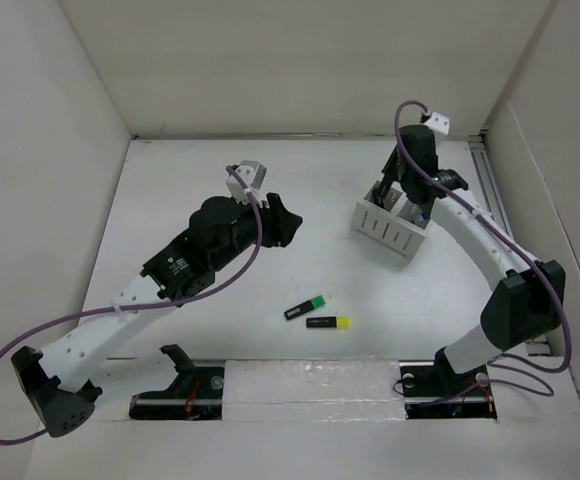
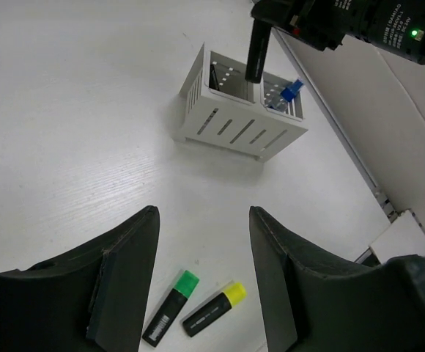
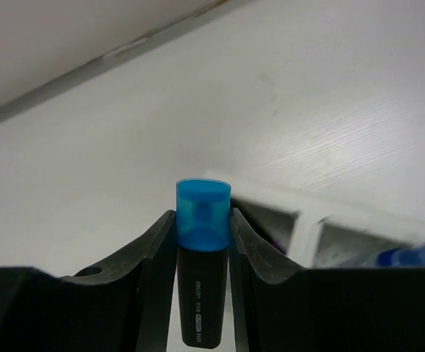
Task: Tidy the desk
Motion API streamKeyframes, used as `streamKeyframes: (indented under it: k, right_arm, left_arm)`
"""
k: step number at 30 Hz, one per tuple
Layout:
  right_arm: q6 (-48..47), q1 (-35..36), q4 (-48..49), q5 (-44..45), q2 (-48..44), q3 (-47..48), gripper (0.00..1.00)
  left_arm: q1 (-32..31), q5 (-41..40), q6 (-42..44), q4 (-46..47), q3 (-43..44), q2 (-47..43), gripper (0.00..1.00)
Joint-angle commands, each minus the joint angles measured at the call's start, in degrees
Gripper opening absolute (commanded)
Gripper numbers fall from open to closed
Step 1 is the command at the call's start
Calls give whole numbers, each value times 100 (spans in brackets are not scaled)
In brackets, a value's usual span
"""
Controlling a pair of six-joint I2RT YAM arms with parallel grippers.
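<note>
Right wrist: right pincer (image 3: 201, 216) clamps blue-capped marker (image 3: 202, 282) over slotted box (image 2: 231, 125); left pincer (image 2: 204, 214) apart.

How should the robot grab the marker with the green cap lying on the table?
Take the green-capped marker by its black barrel, midway along, coming down from above. It lies flat on the desk, long and slim, so close across its narrow width. The yellow-capped marker lies close beside it.

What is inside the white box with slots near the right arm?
A blue-capped pen leans in one compartment of the box. The other holds something dark, too hidden to name. The walls and the marker held by the right hand cover the rest.
</note>
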Motion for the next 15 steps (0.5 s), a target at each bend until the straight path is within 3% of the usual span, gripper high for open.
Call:
streamKeyframes:
  k: [1,4,10,15]
  right_arm:
    - [-737,-459,785,332,102,-18,5]
    - [-1167,-749,1470,465,400,25,5]
    - [-1511,-811,1833,597,805,158,5]
    - [-1643,-556,2404,711,674,-422,5]
  left_arm:
    - [18,-118,-272,104,279,-30,48]
    - [18,-240,-535,95,279,-56,48]
    - [18,-328,-878,122,209,-153,48]
    - [18,-469,-1168,157,-11,-346,48]
